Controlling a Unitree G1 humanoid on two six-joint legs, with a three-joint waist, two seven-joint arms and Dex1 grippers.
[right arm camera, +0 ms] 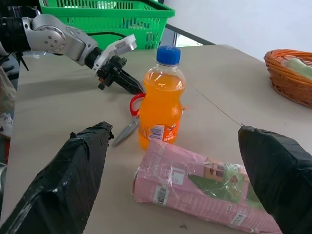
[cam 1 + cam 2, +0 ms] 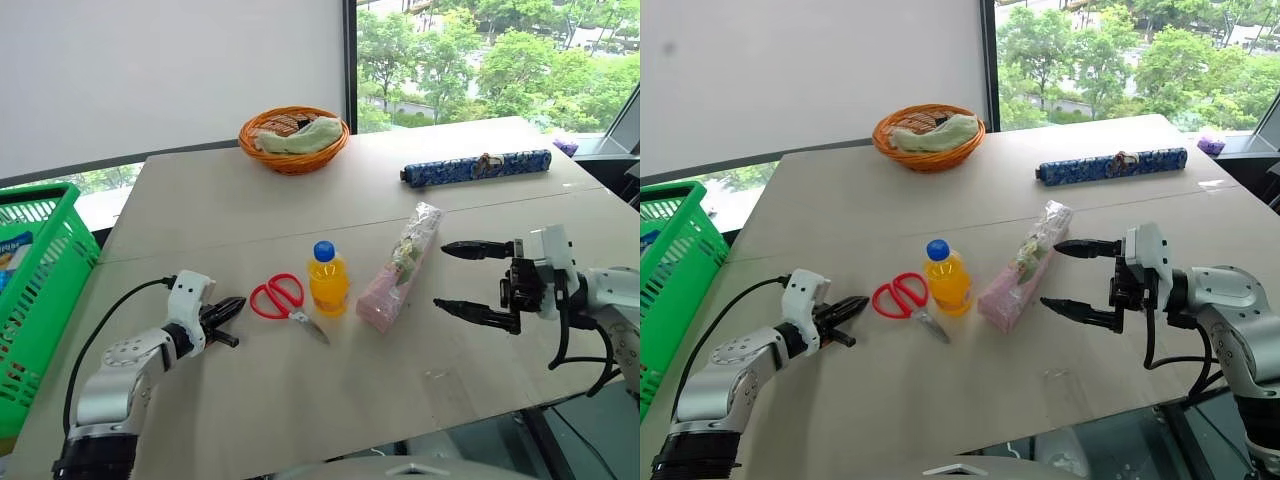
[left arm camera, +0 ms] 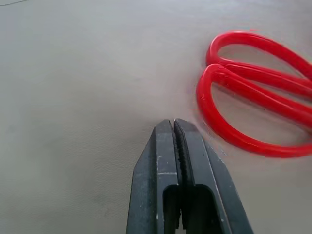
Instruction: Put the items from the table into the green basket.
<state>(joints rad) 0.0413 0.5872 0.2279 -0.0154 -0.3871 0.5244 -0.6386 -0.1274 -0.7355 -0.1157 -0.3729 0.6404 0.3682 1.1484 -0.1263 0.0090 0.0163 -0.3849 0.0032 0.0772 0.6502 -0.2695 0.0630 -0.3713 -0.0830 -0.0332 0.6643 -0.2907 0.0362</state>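
Scissors (image 2: 283,300) | flat, stiff, slippery; best pinched by red loop | left gripper (image 2: 232,308) pressed together empty at 9 o'clock | right gripper (image 2: 455,277) spread wide beside packet (image 2: 401,265)

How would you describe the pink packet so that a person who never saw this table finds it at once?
Start at the pale beige table and look at the row of three items around its middle. The pink floral packet lies at the right end of that row, beside the orange drink bottle. It alone is long, flat and clear pink.
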